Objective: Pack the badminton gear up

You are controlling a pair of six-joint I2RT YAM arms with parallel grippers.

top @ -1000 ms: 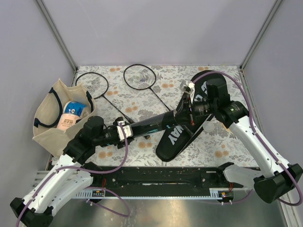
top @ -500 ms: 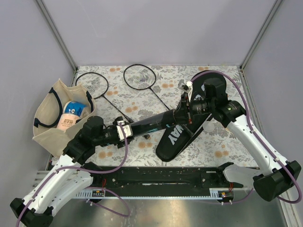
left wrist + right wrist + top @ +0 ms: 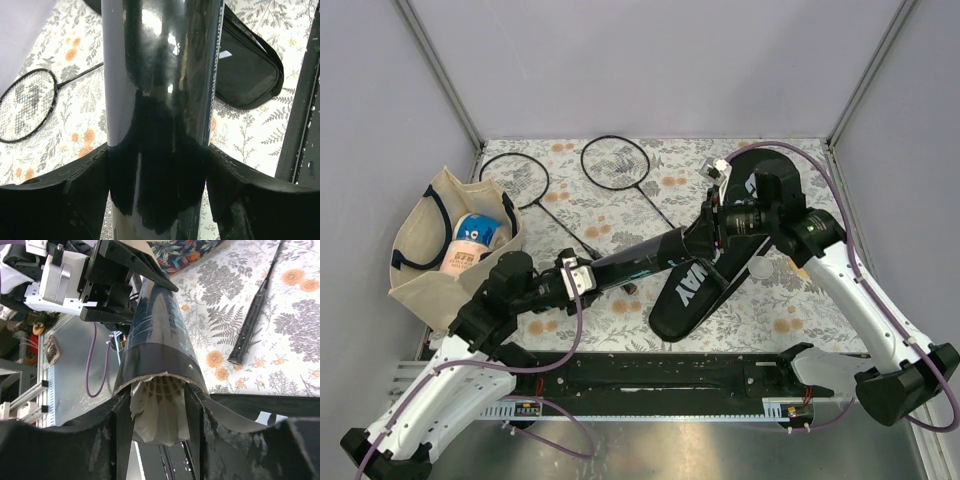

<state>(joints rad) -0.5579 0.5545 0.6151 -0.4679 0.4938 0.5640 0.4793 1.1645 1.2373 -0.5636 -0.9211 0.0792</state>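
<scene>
The long black tube (image 3: 640,258) hangs slanted above the table. My left gripper (image 3: 582,272) is shut on its lower left end, the tube filling the left wrist view (image 3: 160,100) between the fingers (image 3: 85,190). My right gripper (image 3: 705,232) is opening at a white feather shuttlecock (image 3: 160,415), whose front sits inside the tube's open mouth (image 3: 160,377). Two black racquets (image 3: 515,180) (image 3: 617,162) lie at the back. The black "CROSSWAY" cover (image 3: 685,290) lies under the right arm.
A beige tote bag (image 3: 420,270) stands at the left edge with a blue and peach container inside. A small white round disc (image 3: 760,268) lies beside the cover. A racquet handle (image 3: 252,320) lies on the floral cloth near the tube's mouth.
My right gripper and the tube's right end have shifted slightly toward the back. The left arm has hardly moved, still holding the tube.
</scene>
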